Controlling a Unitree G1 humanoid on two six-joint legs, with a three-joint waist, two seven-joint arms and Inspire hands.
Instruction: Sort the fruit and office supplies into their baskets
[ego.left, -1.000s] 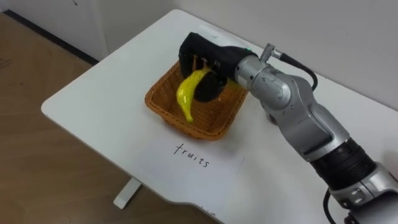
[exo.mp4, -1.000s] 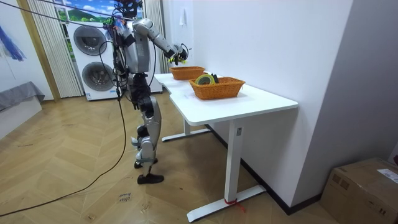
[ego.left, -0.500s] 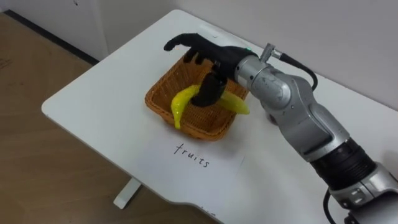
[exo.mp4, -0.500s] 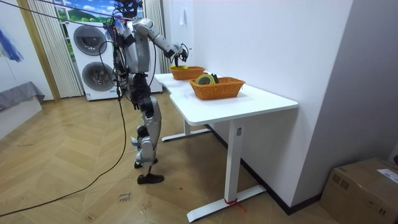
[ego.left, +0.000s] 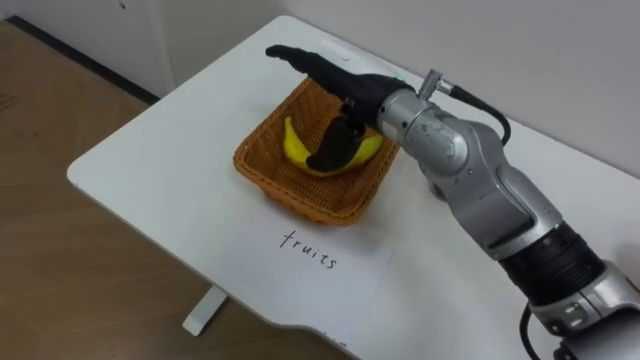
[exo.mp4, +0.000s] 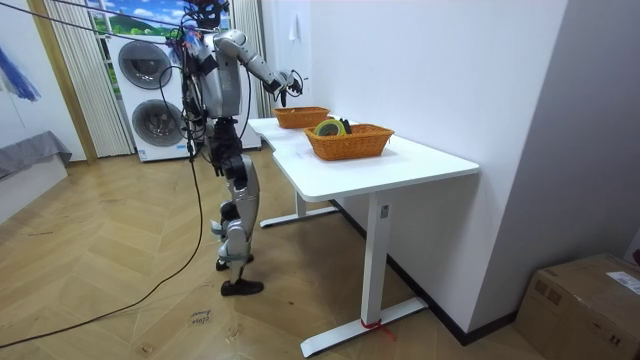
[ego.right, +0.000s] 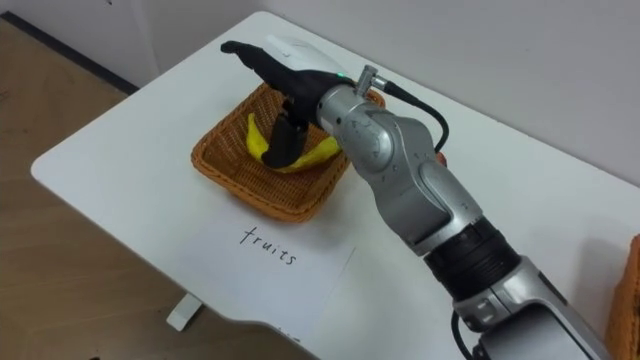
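Banana (ego.left: 293, 147) in basket (ego.left: 268, 184) on white table (ego.left: 150, 170); right hand (ego.left: 340, 78) fingers wide above; prob. washers (exo.mp4: 147, 66) behind robot.

What I can't make out
My right hand (ego.left: 340, 80) hides the banana's (ego.left: 296, 146) middle in the fruit basket (ego.left: 300, 190); the second basket (ego.right: 632, 300), toward the counter's (ego.left: 150, 170) right end, is cut off.
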